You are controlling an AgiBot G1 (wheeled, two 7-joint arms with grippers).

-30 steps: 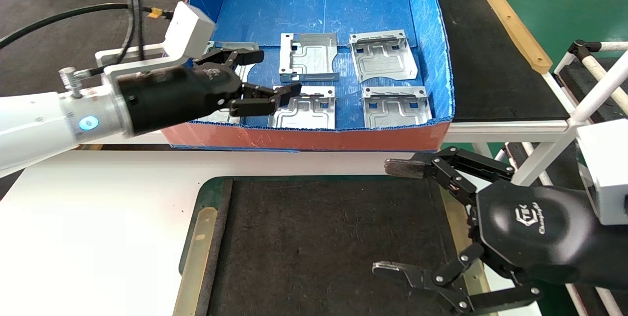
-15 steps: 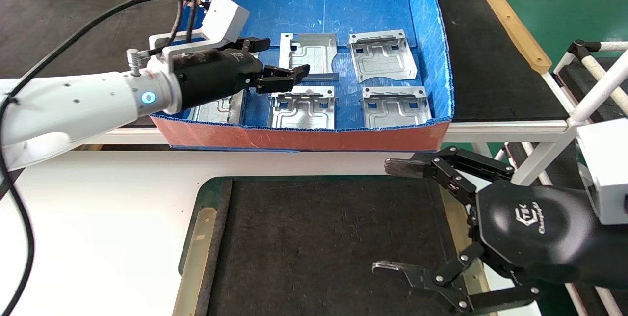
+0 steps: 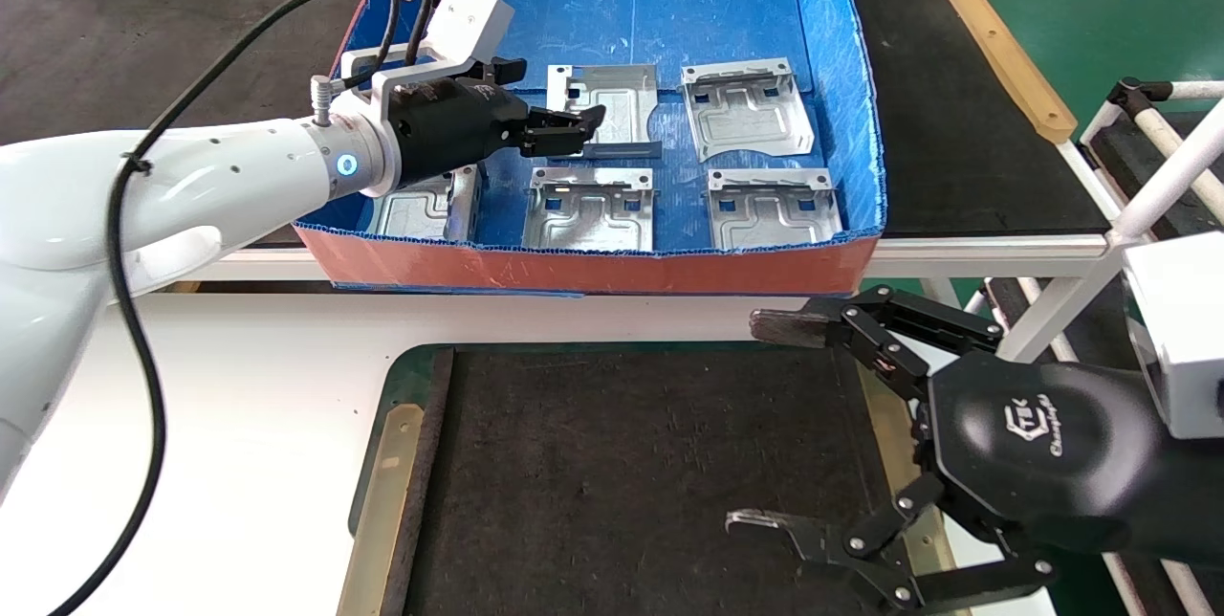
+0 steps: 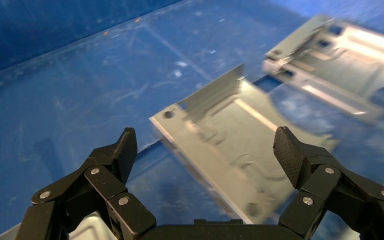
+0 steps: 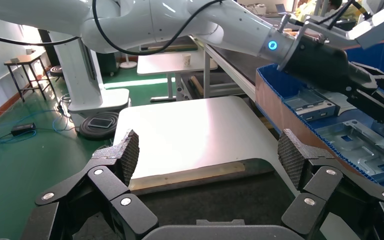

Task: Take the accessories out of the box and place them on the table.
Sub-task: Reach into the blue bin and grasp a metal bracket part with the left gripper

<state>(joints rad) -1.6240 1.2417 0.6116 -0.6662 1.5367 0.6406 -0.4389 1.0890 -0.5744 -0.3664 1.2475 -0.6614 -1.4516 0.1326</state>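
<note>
The box (image 3: 593,267), blue inside and orange-red outside, holds several silver brackets. I see the back-middle bracket (image 3: 612,104), back-right one (image 3: 746,109), front-middle one (image 3: 591,212), front-right one (image 3: 773,207) and a front-left one (image 3: 421,209) partly behind my left arm. My left gripper (image 3: 550,99) is open and empty inside the box, over the left edge of the back-middle bracket (image 4: 240,135), apart from it (image 4: 206,145). My right gripper (image 3: 760,425) is open and empty above the right side of the dark mat (image 3: 622,463) on the white table (image 3: 239,425); its wrist view (image 5: 208,150) shows the same.
A black-topped bench (image 3: 143,52) lies behind the box on the left, with a black cable (image 3: 191,99) from my left wrist looping over it. A white tube frame (image 3: 1147,186) stands at the right. A tan strip (image 3: 1004,52) lies on the dark surface right of the box.
My left gripper has moved from near the front-middle bracket towards the back, to the back-middle bracket, still open. The right arm has not moved.
</note>
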